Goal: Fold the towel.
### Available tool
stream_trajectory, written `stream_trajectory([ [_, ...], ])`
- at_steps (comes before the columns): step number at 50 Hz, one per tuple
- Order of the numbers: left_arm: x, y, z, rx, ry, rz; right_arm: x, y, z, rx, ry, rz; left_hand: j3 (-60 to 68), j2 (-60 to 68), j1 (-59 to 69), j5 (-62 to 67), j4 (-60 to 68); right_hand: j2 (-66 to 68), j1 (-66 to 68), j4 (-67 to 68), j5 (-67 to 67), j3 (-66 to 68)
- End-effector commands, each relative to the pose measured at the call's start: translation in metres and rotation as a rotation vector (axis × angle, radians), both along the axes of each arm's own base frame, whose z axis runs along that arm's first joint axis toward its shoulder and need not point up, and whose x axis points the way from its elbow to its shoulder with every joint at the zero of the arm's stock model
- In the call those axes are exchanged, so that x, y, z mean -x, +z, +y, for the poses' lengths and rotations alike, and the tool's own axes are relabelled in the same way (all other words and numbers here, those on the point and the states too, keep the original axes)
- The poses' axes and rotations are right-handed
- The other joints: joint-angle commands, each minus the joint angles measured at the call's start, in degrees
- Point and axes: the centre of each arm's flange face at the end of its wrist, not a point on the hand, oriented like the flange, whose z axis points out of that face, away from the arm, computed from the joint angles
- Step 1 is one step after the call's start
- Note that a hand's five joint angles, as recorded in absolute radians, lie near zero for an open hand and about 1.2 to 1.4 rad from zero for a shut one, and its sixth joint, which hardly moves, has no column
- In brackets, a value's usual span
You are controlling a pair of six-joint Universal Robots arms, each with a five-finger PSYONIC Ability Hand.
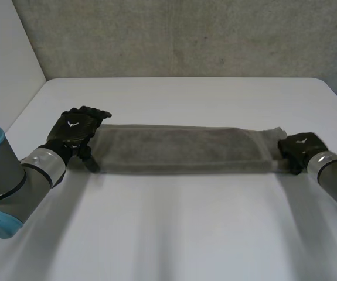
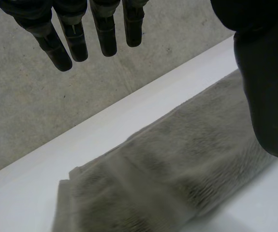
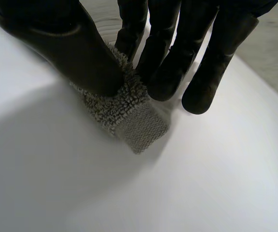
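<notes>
Towel (image 1: 180,149) plain grey — table (image 1: 186,234) white — left robot hand (image 1: 74,130), right robot hand (image 1: 300,146) black

Quick count: one towel (image 1: 180,149) (pretty sure it's a single one, the folded layers make it hard to swear to), two robot hands, namely the left robot hand (image 1: 74,132) and right robot hand (image 1: 300,146), and one table (image 1: 174,228).

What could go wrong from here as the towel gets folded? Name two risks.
1. The right hand pinches only a small corner of the towel, so the corner may slip out when it is lifted.
2. The left hand has straight fingers at the other end, so a pull could drag the whole strip across the table.
</notes>
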Motion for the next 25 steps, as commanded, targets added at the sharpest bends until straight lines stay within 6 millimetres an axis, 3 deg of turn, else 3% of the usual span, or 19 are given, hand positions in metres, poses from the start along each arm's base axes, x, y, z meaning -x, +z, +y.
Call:
stream_trajectory([
  [1, -0.001, 0.004, 0.000, 0.010, 0.003, 0.002, 0.023, 0.025, -0.019, 0.145, -0.110, 0.060, -2.32, -2.89, -3.77, -11.13, -3.20, 4.76, 4.76, 3.12, 3.45, 3.31],
  [3, -0.001, 0.005, 0.000, 0.013, 0.003, 0.002, 0.032, 0.027, -0.021, 0.149, -0.113, 0.107, -2.32, -2.89, -3.77, -11.13, -3.20, 4.76, 4.76, 3.12, 3.45, 3.31],
  [5, -0.001, 0.006, 0.000, 0.015, 0.004, 0.004, 0.053, 0.022, -0.028, 0.139, -0.123, 0.243, -2.32, -2.89, -3.77, -11.13, -3.20, 4.76, 4.76, 3.12, 3.45, 3.31],
  [8, -0.001, 0.012, 0.000, 0.030, 0.007, 0.007, 0.063, 0.020, -0.032, 0.139, -0.119, 0.320, -2.32, -2.89, -3.77, -11.13, -3.20, 4.76, 4.76, 3.12, 3.45, 3.31],
  [10, -0.002, 0.015, 0.000, 0.038, 0.009, 0.010, 0.088, 0.021, -0.044, 0.146, -0.151, 0.455, -2.32, -2.89, -3.77, -11.13, -3.20, 4.76, 4.76, 3.12, 3.45, 3.31],
  [13, -0.004, 0.020, -0.001, 0.052, 0.015, 0.013, 0.101, 0.027, -0.051, 0.171, -0.197, 0.585, -2.49, -3.05, -3.94, -11.29, -3.37, 4.76, 4.76, 3.12, 3.45, 3.31],
  [16, -0.004, 0.027, -0.002, 0.072, 0.018, 0.022, 0.103, 0.035, -0.055, 0.202, -0.230, 0.608, -2.66, -3.22, -4.10, -11.46, -3.54, 4.76, 4.76, 3.12, 3.45, 3.31],
  [18, -0.004, 0.031, -0.003, 0.080, 0.020, 0.029, 0.080, 0.058, -0.058, 0.317, -0.217, 0.568, -2.66, -3.22, -4.11, -11.46, -3.54, 4.76, 4.76, 3.12, 3.45, 3.31],
  [19, -0.004, 0.034, -0.004, 0.088, 0.021, 0.038, 0.080, 0.058, -0.058, 0.318, -0.217, 0.568, -2.66, -3.22, -4.11, -11.46, -3.54, 4.76, 4.76, 3.12, 3.45, 3.31],
  [21, -0.003, 0.037, -0.005, 0.094, 0.021, 0.050, 0.019, 0.097, -0.041, 0.471, -0.118, 0.451, -2.66, -3.22, -4.11, -11.46, -3.54, 4.76, 4.76, 3.12, 3.45, 3.31],
  [22, -0.002, 0.042, -0.007, 0.105, 0.020, 0.063, 0.019, 0.097, -0.041, 0.472, -0.117, 0.450, -2.66, -3.22, -4.11, -11.46, -3.54, 4.76, 4.76, 3.12, 3.45, 3.31],
  [23, -0.002, 0.042, -0.007, 0.105, 0.020, 0.063, -0.011, 0.111, -0.029, 0.531, -0.054, 0.386, -2.66, -3.22, -4.11, -11.46, -3.54, 4.76, 4.76, 3.12, 3.45, 3.31],
  [24, 0.000, 0.046, -0.009, 0.116, 0.016, 0.078, -0.012, 0.111, -0.029, 0.532, -0.054, 0.386, -2.66, -3.22, -4.11, -11.46, -3.54, 4.76, 4.76, 3.12, 3.45, 3.31],
  [25, 0.002, 0.051, -0.011, 0.122, 0.014, 0.094, -0.039, 0.121, -0.017, 0.578, 0.012, 0.328, -2.66, -3.22, -4.11, -11.46, -3.54, 4.76, 4.76, 3.12, 3.45, 3.31],
])
